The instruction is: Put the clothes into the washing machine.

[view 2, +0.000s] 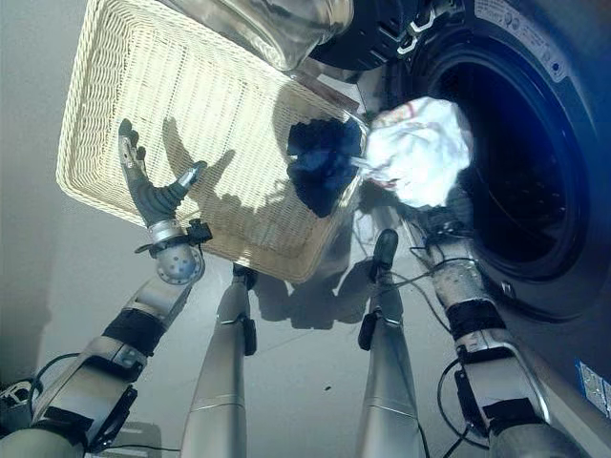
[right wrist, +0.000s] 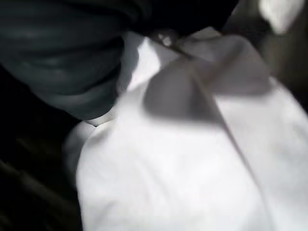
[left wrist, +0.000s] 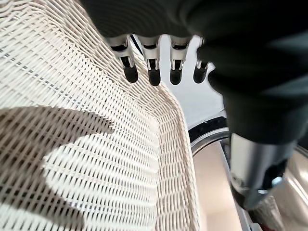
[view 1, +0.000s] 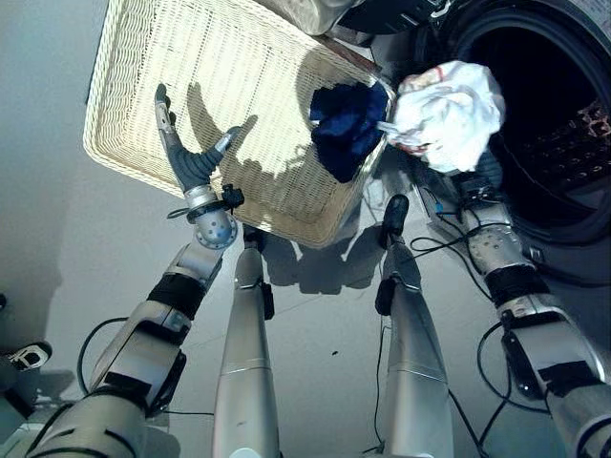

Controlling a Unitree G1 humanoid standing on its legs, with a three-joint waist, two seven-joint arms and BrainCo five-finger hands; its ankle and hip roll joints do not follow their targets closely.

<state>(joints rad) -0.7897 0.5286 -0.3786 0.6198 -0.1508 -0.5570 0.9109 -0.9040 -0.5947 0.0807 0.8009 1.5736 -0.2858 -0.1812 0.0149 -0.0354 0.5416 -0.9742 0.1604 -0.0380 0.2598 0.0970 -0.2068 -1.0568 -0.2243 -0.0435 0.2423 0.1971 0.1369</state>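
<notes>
Right hand [view 1: 474, 170] carries a bunched white garment [view 1: 449, 113] at the edge of the washing machine's round opening [view 2: 516, 162]; the cloth covers the hand's fingers, so whether they are curled round it cannot be told from the head views, and the right wrist view shows white cloth pressed close against the dark wrist cover. The step in hand appears to be the transfer of this garment from the wicker basket [view 1: 134, 114] into the drum. The next move likely calls for carrying the bundle further inside the dark opening before letting go, so that no part hangs over the door rim. A dark blue garment [view 1: 346, 124] lies at the basket corner nearest the machine, just beside the white bundle. Left hand [view 1: 191, 157] rests over the basket with fingers straight, holding nothing.
</notes>
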